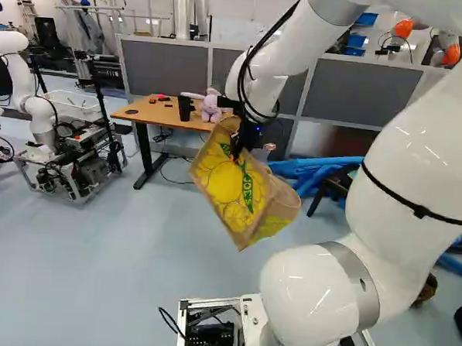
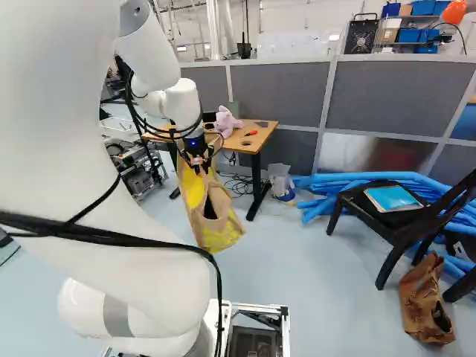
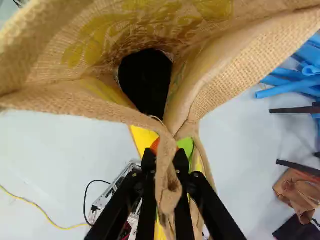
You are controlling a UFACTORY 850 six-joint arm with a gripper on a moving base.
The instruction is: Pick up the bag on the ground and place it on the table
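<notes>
The gripper [image 1: 236, 148] pinches a folded strip of the burlap bag's rim between its two fingers, the cloth bunched up where they press it. The burlap bag [image 1: 234, 192], tan with yellow printing, hangs tilted in the air from that grip, well above the floor [image 1: 134, 253], its mouth gaping. In the wrist view its open mouth spreads ahead of the fingers, and something dark [image 3: 145, 80] shows inside, probably at the bottom, though its shape is hard to make out. The wooden table [image 1: 145, 112] stands beyond the bag; in the left base view the bag's upper part overlaps the tabletop's right end. A pink plush toy [image 1: 211, 106] sits on the table, with a black mug [image 1: 186, 107] beside it. At the right of the right base view, a blue book [image 2: 393, 198] lies on a dark chair [image 2: 383, 230], a brown bag [image 2: 425, 309] is on the floor near its legs, and blue tubes [image 2: 342, 182] are piled behind. Another robot [image 1: 40, 120] stands at the left of the left base view.
</notes>
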